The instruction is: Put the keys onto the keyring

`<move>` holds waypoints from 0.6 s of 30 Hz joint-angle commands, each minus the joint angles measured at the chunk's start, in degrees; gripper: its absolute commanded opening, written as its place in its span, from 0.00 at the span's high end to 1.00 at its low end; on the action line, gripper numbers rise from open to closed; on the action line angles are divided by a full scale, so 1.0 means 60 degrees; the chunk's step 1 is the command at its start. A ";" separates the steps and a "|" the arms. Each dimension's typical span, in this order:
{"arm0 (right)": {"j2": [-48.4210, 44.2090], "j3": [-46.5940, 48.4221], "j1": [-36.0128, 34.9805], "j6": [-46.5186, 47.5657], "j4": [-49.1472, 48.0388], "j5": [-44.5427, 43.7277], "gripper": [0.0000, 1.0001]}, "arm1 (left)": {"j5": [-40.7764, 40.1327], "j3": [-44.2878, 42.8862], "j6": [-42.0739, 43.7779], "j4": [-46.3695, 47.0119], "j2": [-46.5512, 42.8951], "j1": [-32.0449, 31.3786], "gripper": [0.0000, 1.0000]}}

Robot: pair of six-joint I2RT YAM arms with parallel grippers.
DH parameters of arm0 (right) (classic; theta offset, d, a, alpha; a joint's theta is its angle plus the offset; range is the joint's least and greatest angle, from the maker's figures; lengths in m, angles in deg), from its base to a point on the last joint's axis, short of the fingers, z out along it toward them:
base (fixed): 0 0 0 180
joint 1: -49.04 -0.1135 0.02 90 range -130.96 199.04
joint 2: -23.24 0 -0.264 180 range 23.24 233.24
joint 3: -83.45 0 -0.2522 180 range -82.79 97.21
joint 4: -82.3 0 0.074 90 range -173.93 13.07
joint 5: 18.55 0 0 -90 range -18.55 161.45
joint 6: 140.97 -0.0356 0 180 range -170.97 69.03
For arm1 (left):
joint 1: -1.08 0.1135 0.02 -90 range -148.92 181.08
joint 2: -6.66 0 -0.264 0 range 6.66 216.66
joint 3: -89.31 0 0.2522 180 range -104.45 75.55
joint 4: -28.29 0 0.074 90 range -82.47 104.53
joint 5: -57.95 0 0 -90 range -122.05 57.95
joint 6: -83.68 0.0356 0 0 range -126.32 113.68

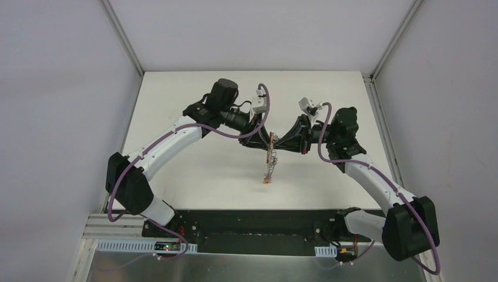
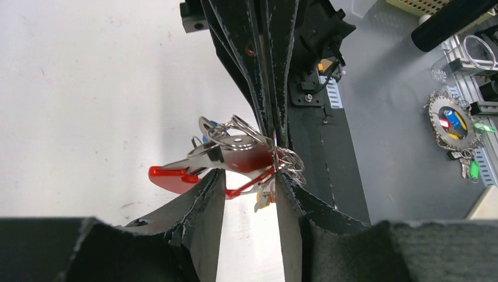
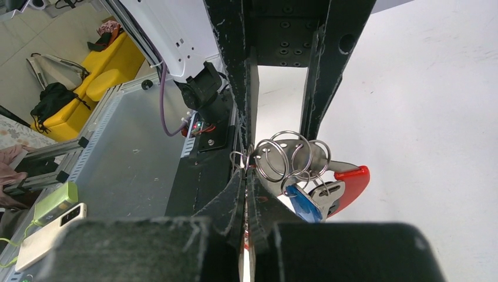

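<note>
Keyring (image 1: 271, 154) hangs over the table (image 1: 185, 93), between my two hands. My right hand (image 3: 245, 176) is pinched tight on one ring. My left hand (image 2: 249, 177) is partly open around the red band (image 2: 170, 177) and does not seem to squeeze it. I count one bunch, one blue key (image 3: 302, 204) and about four rings (image 3: 296, 174). I see no loose keys on the tabletop, so I think little is left.

The white tabletop (image 1: 194, 176) is boxed in by pale grey walls (image 1: 59, 88) on its left, far and right sides. Aluminium posts (image 1: 123, 36) rise from its far corners. The light on it is even and the shadows are soft. Along its near edge runs a black base plate (image 1: 252, 226), then a brushed metal shelf (image 1: 246, 270). Out in the room past that edge, a yellow sofa (image 3: 111, 56) stands on a pale floor (image 3: 53, 26), with a black bag (image 3: 53, 97) beside it.
</note>
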 commanded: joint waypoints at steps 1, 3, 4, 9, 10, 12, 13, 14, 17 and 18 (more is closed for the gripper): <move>-0.0123 0.0034 0.0052 -0.0513 -0.1150 0.0260 1.00 | 0.0560 0.0114 -0.0569 0.1354 -0.0127 -0.0027 0.63; -0.0106 0.0015 0.0064 -0.0513 -0.1149 0.0230 1.00 | 0.0616 0.0172 -0.0810 0.1593 -0.0074 -0.0026 0.65; -0.0094 0.0020 0.0072 -0.0513 -0.1149 0.0214 1.00 | 0.0660 0.0199 -0.0943 0.1699 -0.0055 -0.0027 0.66; -0.0069 0.0002 0.0095 -0.0525 -0.1135 0.0145 1.00 | 0.0850 0.0418 -0.1120 0.1926 -0.0075 -0.0071 0.67; -0.0074 -0.0001 0.0120 -0.0527 -0.1134 0.0138 1.00 | 0.0871 0.0442 -0.1070 0.1898 -0.0102 -0.0071 0.67; -0.0061 0.0000 0.0156 -0.0527 -0.1134 0.0123 1.00 | 0.0892 0.0449 -0.0822 0.1694 -0.0158 -0.0071 0.67; -0.0061 0.0002 0.0177 -0.0527 -0.1134 0.0109 1.00 | 0.0898 0.0446 -0.0741 0.1598 -0.0177 -0.0071 0.67; -0.0061 -0.0005 0.0183 -0.0527 -0.1134 0.0098 1.00 | 0.0915 0.0446 -0.0702 0.1546 -0.0205 -0.0071 0.67; -0.0034 -0.0012 0.0196 -0.0542 -0.1127 0.0086 1.00 | 0.0927 0.0439 -0.0731 0.1559 -0.0240 -0.0071 0.68; -0.0013 -0.0012 0.0211 -0.0529 -0.1135 0.0066 1.00 | 0.0941 0.0425 -0.0809 0.1623 -0.0240 -0.0071 0.68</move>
